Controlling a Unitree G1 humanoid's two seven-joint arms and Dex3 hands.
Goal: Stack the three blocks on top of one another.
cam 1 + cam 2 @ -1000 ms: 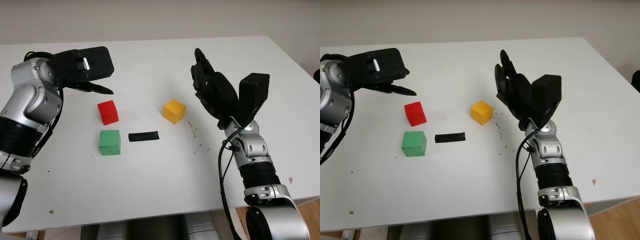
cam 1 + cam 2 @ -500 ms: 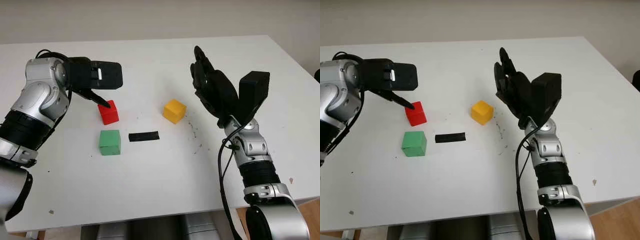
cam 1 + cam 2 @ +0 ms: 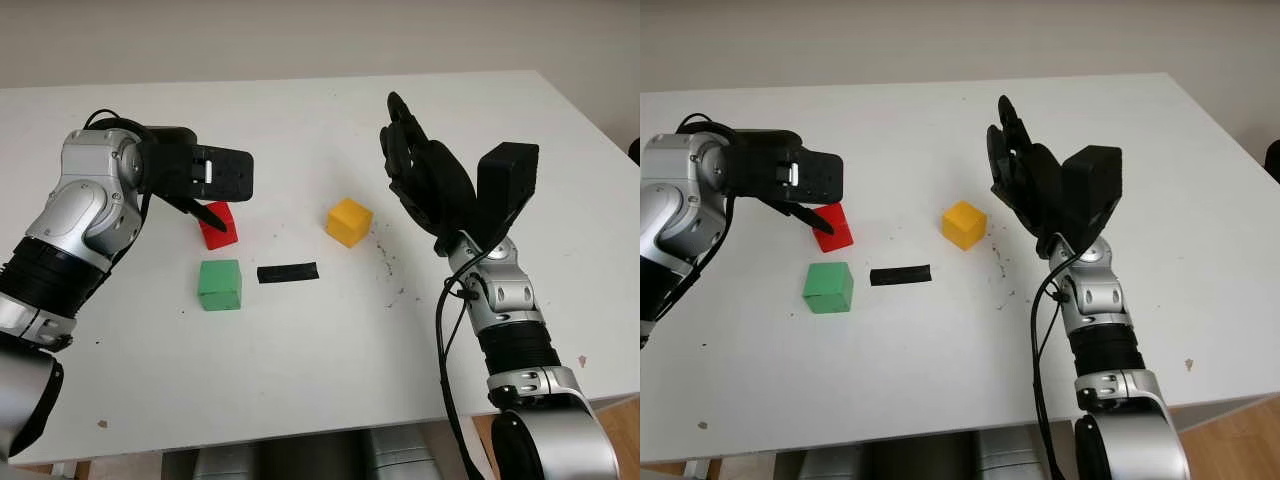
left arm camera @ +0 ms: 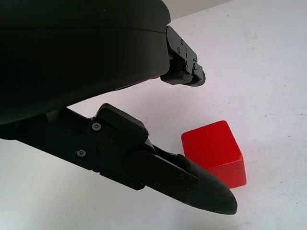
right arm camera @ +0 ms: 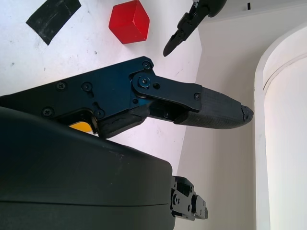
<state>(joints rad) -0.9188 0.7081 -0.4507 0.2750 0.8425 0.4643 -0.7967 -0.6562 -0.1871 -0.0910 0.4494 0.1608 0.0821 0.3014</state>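
From the head views we see the left robot hand open over the red block on the white bench, with the green block just in front and the yellow block farther right. The right robot hand is open, raised beside the yellow block.

In the left wrist view, one finger lies just beside the red block, not gripping it.

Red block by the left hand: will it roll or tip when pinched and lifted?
The small red cube-shaped block has flat faces and sharp edges, so it probably won't roll. It sits flat on the white table and looks rigid. The left hand is open beside it; an off-centre pinch might twist it.
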